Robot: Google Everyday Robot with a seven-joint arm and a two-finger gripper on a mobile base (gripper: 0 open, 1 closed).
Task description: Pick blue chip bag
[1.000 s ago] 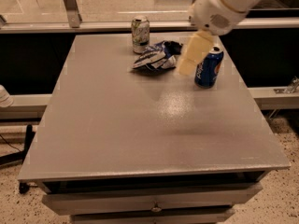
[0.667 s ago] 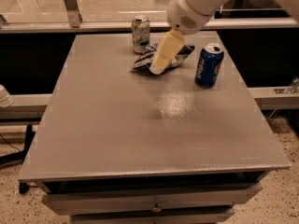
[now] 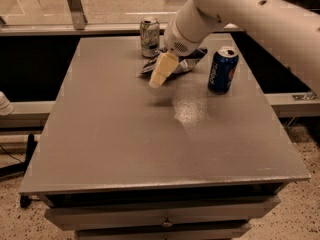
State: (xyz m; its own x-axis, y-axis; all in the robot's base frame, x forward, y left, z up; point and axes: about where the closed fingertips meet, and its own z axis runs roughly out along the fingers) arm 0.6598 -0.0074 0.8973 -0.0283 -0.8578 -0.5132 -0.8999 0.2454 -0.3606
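The blue chip bag (image 3: pixel 192 60) lies flat and crumpled at the far middle of the grey table (image 3: pixel 125 134), dark blue with white patches. My arm covers its middle, so only its right end and a dark left tip show. My gripper (image 3: pixel 161 72) is cream-coloured and points down toward the table. It hangs at the bag's near-left edge, some way above the tabletop; whether it touches the bag cannot be seen.
An upright blue soda can (image 3: pixel 222 70) stands right of the bag. A white-green soda can (image 3: pixel 149 36) stands behind the bag near the table's far edge. A rail and glass panel run behind the table.
My arm has swung left, from in front of the blue soda can to over the chip bag. The gripper now sits at the bag's near-left edge. The cans have not moved.
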